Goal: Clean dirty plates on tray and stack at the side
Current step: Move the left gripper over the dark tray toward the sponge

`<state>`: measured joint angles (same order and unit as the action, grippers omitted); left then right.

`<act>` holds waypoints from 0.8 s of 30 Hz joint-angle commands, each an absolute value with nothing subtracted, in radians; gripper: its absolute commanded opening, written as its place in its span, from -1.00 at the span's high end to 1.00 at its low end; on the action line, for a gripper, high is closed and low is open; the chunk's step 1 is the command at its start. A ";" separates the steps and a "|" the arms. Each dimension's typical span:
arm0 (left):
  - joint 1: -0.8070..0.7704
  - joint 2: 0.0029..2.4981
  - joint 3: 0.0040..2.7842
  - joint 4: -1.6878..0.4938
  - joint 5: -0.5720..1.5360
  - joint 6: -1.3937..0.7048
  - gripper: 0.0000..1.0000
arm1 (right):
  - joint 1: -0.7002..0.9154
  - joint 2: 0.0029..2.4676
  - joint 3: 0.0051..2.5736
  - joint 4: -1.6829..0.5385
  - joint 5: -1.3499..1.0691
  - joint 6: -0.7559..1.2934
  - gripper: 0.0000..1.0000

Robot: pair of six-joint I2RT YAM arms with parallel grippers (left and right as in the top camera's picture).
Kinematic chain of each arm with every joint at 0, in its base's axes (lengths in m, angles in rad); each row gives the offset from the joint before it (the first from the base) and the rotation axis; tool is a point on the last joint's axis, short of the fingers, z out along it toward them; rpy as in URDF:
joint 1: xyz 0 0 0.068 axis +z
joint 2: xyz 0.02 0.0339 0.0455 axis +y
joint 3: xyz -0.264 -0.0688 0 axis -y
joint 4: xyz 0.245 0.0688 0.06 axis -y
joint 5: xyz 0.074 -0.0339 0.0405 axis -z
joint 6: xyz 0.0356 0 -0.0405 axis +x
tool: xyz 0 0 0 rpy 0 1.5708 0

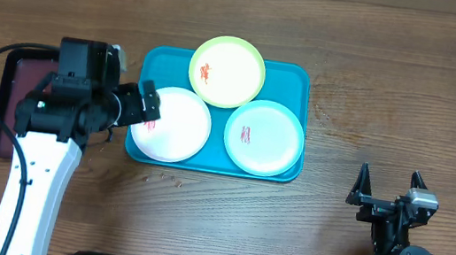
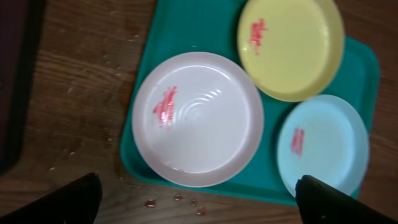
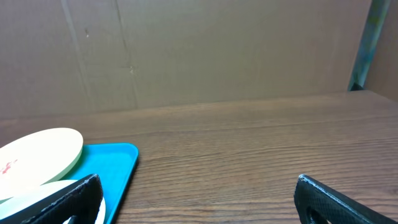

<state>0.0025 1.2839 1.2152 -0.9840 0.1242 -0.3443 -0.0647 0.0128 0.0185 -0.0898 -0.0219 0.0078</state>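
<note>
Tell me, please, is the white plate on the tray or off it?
On it: the white plate lies flat on the tray, near its edge.

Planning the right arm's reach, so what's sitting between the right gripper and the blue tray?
Nothing: only bare wooden table separates the right gripper from the tray. The overhead view shows this best.
</note>
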 commanded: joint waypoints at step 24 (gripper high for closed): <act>0.386 1.649 1.538 -1.069 -0.035 -0.406 -1.00 | -0.068 0.003 0.008 -0.084 -0.016 0.015 -1.00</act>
